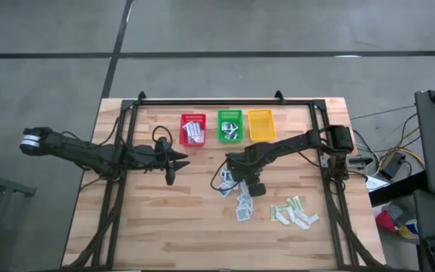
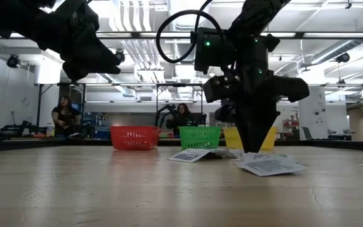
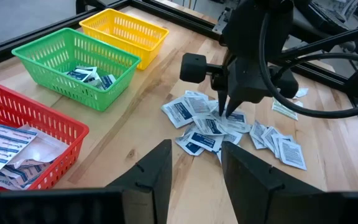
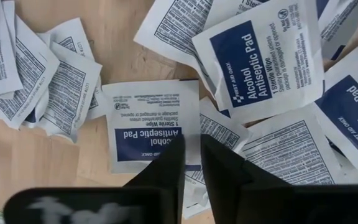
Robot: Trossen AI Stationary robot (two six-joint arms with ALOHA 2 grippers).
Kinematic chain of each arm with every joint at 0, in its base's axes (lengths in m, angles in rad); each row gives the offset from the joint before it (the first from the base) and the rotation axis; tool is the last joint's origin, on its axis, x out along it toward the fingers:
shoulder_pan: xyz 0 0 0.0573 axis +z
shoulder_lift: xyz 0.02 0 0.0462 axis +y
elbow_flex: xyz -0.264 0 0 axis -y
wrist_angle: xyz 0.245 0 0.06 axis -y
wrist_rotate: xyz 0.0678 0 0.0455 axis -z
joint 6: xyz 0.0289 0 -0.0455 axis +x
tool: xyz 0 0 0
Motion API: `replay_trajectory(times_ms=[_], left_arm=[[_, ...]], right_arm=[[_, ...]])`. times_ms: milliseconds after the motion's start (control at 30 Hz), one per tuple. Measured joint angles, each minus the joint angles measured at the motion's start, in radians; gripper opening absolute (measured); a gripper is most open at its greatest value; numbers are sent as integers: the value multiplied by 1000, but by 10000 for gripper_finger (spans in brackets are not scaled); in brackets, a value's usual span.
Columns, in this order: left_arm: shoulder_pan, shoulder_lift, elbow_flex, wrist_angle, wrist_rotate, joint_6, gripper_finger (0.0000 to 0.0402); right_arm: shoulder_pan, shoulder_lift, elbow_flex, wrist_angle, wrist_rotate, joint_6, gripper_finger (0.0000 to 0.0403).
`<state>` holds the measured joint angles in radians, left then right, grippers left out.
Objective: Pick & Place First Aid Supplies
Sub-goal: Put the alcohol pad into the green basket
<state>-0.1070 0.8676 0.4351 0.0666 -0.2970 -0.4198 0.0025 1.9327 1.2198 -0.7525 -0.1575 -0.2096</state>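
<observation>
Alcohol pad packets [image 4: 260, 59] are spread in an overlapping heap on the desk [image 1: 165, 219], and one of them [image 4: 151, 127], printed side up, is pinched at its near edge between the right gripper's [image 4: 192, 155] fingers [image 4: 166, 165]. Only a narrow slit is left between the two tips, and the packet's edge is seen running into it, so the fingers are judged to be nearly together on that edge, though a firm hold cannot be confirmed. The gripper is held steeply downward over the heap, presumably so that a single thin packet can be nipped out of the layers. Outward, pale green strips [image 1: 293, 213] are scattered toward the desk's right front. Beyond the heap, a red basket [image 1: 193, 130] with oblong packets, a green basket [image 1: 229, 125] with small square ones and a yellow basket [image 1: 261, 125] are lined up. The left gripper [image 1: 178, 162] is parked above the desk near the red basket, its fingers [image 3: 157, 171] spread apart around nothing.
</observation>
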Motion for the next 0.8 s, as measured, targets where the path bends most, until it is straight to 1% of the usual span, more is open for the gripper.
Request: replay_trajectory(times_ms=[133,367,800], left_arm=[[0,0,0,0,0,0,133],[0,0,0,0,0,0,133],[0,0,0,0,0,1,133]], right_arm=[[0,0,0,-2,0,1,37],[0,0,1,-9,20,38,11],[-1,-36,0,-60,31,45,8]])
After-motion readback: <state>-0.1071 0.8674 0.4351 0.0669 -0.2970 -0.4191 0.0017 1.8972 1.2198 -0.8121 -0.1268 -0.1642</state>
